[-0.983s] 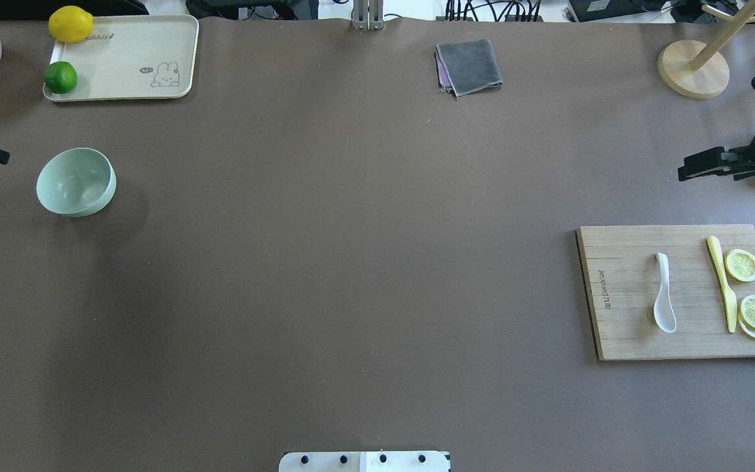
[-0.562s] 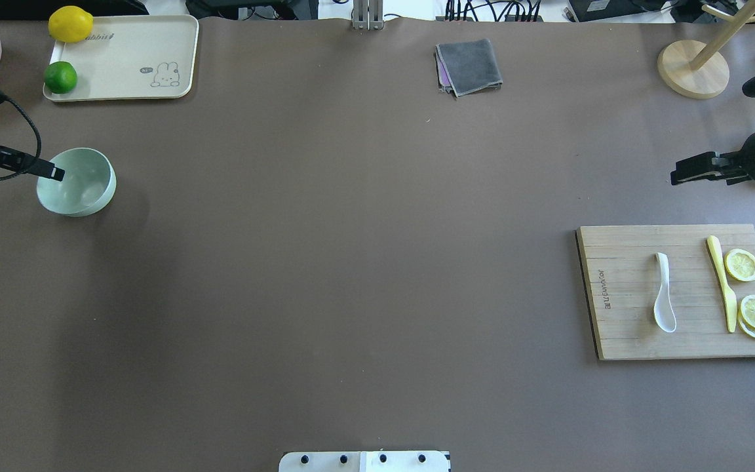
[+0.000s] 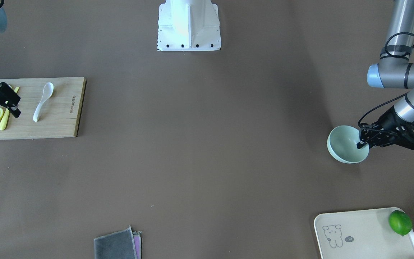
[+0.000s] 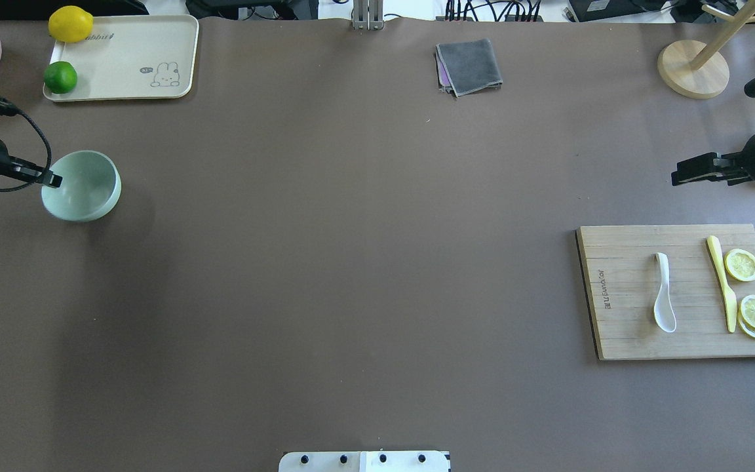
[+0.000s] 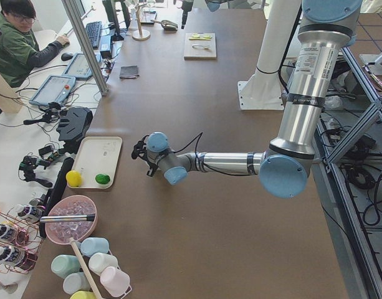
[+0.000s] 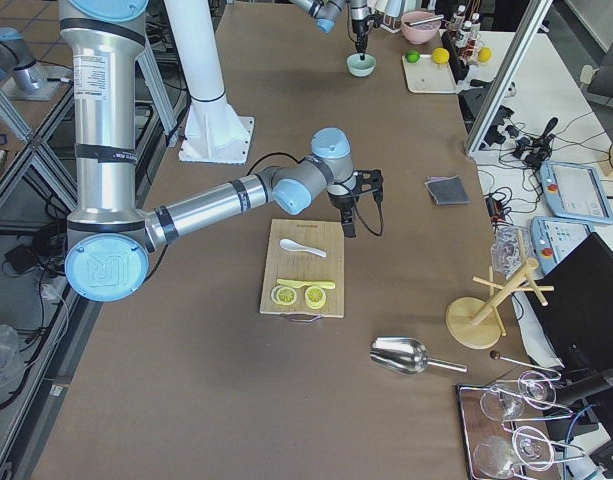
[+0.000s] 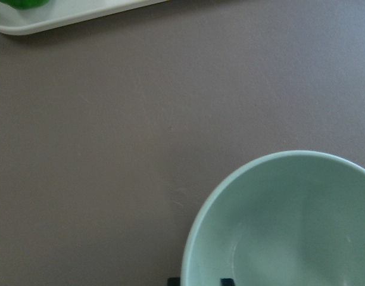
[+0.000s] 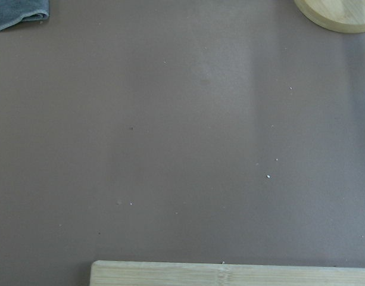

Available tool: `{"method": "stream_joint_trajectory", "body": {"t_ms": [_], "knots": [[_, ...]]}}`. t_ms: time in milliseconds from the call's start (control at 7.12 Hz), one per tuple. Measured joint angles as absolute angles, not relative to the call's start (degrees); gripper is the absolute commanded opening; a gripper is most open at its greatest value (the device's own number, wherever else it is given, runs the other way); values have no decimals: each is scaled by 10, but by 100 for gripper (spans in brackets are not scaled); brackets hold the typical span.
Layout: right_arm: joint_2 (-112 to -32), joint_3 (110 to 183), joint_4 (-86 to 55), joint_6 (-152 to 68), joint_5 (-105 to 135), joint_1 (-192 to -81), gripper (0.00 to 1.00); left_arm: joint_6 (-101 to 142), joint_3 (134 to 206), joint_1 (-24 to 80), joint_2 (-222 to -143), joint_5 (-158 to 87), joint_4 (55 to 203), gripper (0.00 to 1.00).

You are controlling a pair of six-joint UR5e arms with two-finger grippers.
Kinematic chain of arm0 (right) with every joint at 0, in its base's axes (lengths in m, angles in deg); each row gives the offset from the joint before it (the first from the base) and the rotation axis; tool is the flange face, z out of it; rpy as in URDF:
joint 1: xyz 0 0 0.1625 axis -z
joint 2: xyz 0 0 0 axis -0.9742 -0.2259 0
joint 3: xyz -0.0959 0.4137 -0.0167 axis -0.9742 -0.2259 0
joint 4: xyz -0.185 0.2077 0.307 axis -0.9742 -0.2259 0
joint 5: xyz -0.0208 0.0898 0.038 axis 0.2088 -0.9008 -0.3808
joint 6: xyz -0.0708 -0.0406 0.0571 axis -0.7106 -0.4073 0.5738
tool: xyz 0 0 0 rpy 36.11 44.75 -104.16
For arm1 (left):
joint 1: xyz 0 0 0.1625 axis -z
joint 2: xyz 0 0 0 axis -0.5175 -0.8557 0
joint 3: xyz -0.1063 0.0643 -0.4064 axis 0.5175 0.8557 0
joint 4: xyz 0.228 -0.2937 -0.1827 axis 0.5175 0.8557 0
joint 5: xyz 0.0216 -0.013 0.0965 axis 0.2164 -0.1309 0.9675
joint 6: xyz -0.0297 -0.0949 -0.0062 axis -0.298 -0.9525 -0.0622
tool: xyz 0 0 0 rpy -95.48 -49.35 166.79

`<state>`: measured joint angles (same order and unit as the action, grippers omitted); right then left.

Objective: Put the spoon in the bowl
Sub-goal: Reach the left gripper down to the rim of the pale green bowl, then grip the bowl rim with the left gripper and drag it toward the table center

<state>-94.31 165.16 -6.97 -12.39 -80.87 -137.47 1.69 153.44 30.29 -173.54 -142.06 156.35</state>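
Found the right gripper [image 4: 677, 177] spread wide and empty, hovering over the table just past the far edge of the cutting board [image 4: 620, 328]. Caught only that edge in its wrist view, no spoon. Traced from there back toward the robot to the spoon [image 4: 663, 290], flat on the board. Read its long axis as running near-to-far, handle end toward the gripper and scoop toward the base, with the yellow knife [image 4: 722, 282] roughly parallel and apart on the outer side. Judged this arm by far the nearer, needing to draw back over the handle. Found the left gripper [image 4: 53, 179] at the table's opposite end, fingers closed on the rim of the bowl [image 4: 89, 190], one inside and one outside. Reckoned spoon and bowl well apart.
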Motion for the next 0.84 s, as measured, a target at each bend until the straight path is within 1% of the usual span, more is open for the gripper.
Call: {"method": "stream_joint_trajectory", "body": {"t_ms": [140,421,702,843], "knots": [[-944,1654,-70,-124,-808,-1375,100,0,1546,303,-1743,-1422,1560,0],[-946,1658,-70,-123,-808,-1375,100,-113,1589,289,-1775,-1420,1549,0],[-947,1658,-70,-123,-808,-1374,100,-242,1635,209,-1824,-1370,1523,0],[-947,1659,-70,-123,-808,-1375,100,-286,1654,163,-1856,-1327,1485,0]]}}
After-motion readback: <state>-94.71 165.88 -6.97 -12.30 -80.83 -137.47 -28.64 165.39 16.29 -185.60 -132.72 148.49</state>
